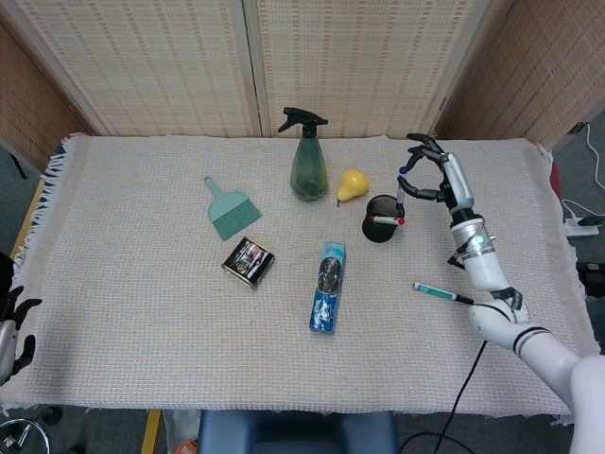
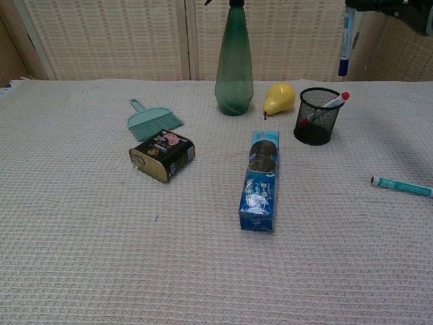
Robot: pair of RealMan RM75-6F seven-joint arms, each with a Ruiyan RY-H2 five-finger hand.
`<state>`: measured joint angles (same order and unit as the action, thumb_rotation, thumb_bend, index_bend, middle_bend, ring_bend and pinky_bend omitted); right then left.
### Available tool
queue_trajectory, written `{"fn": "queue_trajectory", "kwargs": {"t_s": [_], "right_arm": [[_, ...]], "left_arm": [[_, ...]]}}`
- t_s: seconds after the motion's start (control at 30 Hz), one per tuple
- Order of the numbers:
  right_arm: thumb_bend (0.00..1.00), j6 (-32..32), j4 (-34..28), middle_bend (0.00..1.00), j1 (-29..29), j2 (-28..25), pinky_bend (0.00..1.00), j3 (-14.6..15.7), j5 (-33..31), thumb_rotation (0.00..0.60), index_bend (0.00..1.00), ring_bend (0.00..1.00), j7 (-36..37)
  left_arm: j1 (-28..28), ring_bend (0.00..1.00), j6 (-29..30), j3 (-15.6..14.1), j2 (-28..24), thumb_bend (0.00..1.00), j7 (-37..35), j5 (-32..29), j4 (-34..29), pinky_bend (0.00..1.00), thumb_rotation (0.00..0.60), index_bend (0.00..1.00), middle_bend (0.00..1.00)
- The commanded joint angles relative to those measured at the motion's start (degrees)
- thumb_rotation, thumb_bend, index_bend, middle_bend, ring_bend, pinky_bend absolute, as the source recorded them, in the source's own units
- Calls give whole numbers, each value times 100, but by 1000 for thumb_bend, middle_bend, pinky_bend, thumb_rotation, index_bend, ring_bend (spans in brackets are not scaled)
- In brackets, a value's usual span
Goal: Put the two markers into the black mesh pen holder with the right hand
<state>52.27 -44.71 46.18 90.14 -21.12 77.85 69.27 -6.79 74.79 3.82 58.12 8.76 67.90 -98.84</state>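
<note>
The black mesh pen holder (image 1: 383,218) (image 2: 318,116) stands right of the pear, with a red-capped marker (image 2: 329,104) leaning inside it. My right hand (image 1: 436,176) is raised just behind and to the right of the holder and pinches a white marker (image 2: 346,37). That marker hangs upright with its blue cap down, above and slightly right of the holder's rim. In the chest view only the dark edge of this hand (image 2: 389,5) shows at the top. My left hand (image 1: 13,331) hovers at the table's near left corner, fingers apart, holding nothing.
A teal pen (image 1: 442,293) (image 2: 400,186) lies on the cloth near the right edge. A yellow pear (image 1: 352,184) and a green spray bottle (image 1: 307,161) stand left of the holder. A blue cookie pack (image 1: 328,286), a dark tin (image 1: 248,262) and a small teal brush (image 1: 230,210) lie mid-table.
</note>
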Motion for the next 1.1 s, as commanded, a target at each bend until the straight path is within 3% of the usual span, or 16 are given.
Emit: {"fn": "queue_trajectory", "kwargs": {"t_s": [0.03,0.4,0.5,0.63,0.77,0.93,1.1], "right_arm": [[301,-374,884,164,361,583,134,147,54,600,659,232,485],[302,-860,2194,165,441,1217,136,688,307,600,657,233,957],[303,-929,2369,165,465,1299,100,872,444,600,586,203,931],[299,-885,2370,154,508,1241,18,1034,594,600,407,131,1070],[289,-784,2304,95,528,1134,0,1132,675,600,216,66,1019],[262,-503,2075,80,496,1003,0,1131,674,600,185,43,905],[257,890,1055,80,172,493,0,1238,984,600,204,44,365]], "left_arm": [[-22,26,-60,15,7,506,-40,-58,57,277,600,224,0],[-60,26,-166,3,36,507,-18,-140,118,277,600,224,0],[-58,26,-153,6,38,507,-5,-157,117,277,600,224,0],[-71,26,-196,5,49,506,-5,-194,141,277,600,224,0],[-78,26,-204,-2,50,506,4,-189,139,277,600,224,0],[-72,26,-174,-6,41,506,8,-166,117,276,600,224,0],[-73,26,-153,-19,50,506,32,-129,114,277,600,224,0]]}}
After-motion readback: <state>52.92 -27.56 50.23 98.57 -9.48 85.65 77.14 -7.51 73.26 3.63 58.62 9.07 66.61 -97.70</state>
